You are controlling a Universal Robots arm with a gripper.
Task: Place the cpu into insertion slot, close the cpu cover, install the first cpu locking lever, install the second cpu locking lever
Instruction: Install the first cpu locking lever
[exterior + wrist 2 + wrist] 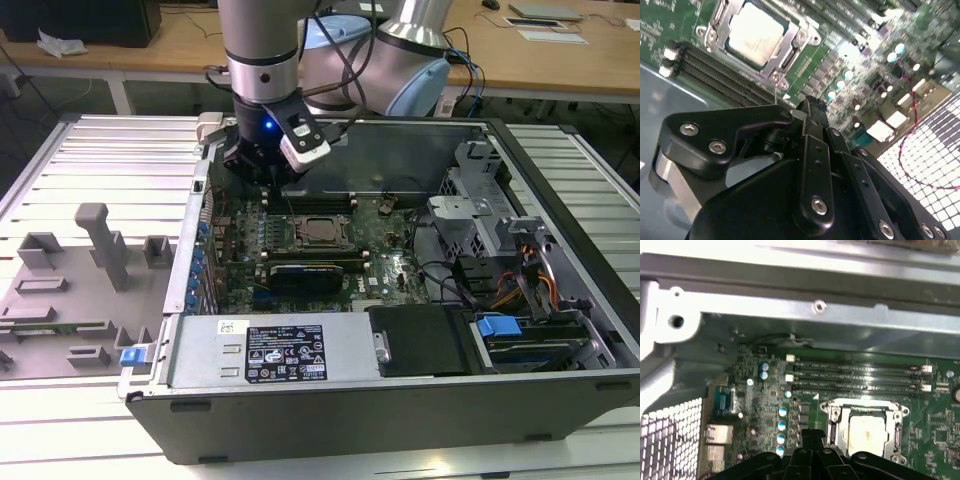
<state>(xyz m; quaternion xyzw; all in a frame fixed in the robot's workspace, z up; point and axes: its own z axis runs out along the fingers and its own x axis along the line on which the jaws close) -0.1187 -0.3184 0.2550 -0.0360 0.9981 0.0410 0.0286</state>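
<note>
Okay, starting at the gripper (810, 106) in the second wrist view: fingers pinched together, clamped on nothing, hanging low over the green motherboard (860, 65) just beside the ends of the long black memory slots (715, 67). Moving outward, spotting the cpu (752, 35) already seated in the insertion slot (707, 31), pale metal top facing up. Seeing the cpu cover (790, 50) lying flat around it like a frame, chip showing through the window. Further out in the exterior view, finding the whole board sitting inside the open computer case (400, 420), itself parked on a slatted table (110, 140).
</note>
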